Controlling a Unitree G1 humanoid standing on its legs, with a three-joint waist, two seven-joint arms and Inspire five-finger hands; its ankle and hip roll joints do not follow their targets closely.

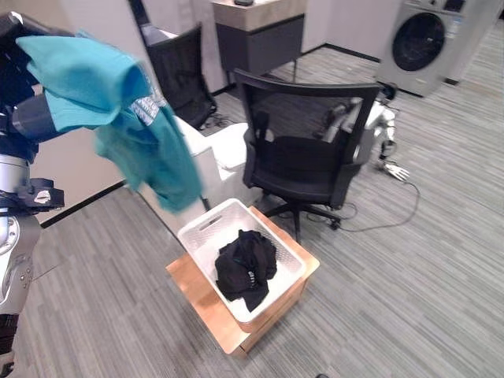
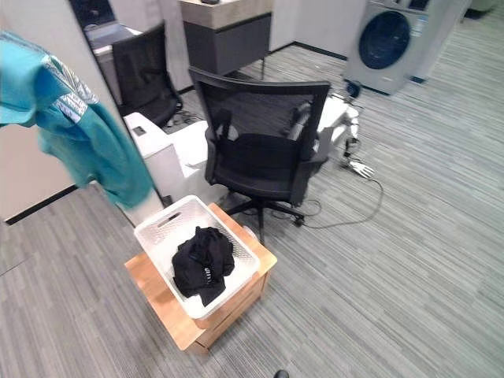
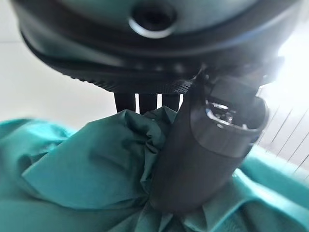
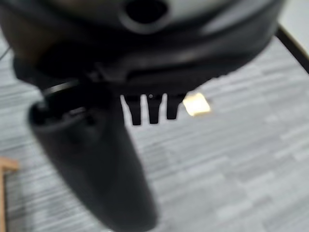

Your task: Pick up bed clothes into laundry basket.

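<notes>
Looking down from the robot's head, we see a teal shirt [image 1: 118,110] held high at the left, hanging in folds above and just to the left of a white laundry basket [image 1: 206,228]. In the left wrist view the left robot hand [image 3: 203,145] has its thumb and fingers curled into bunched teal cloth, so it grips the shirt, which drapes away below it. The basket sits on a low wooden box [image 1: 197,303] on the grey striped carpet [image 1: 394,299], and a crumpled black garment [image 1: 246,266] lies inside it, toward the nearer end. Just behind the basket stands a black office chair [image 1: 307,153] with a mesh back, and beside the chair, to its left, we see a low white object [image 1: 220,153] partly hidden by the hanging shirt. A second black chair [image 1: 183,75] stands farther back near a dark cabinet with a pale top [image 1: 258,35]. A washing machine [image 1: 425,39] with a round dark door stands in the far right corner. In the right wrist view the right robot hand [image 4: 101,159] hangs over bare carpet, its thumb stretched out and its fingers straight and short in the frame, holding nothing. A corner of pale wood [image 4: 6,166] shows at the edge of that view.
</notes>
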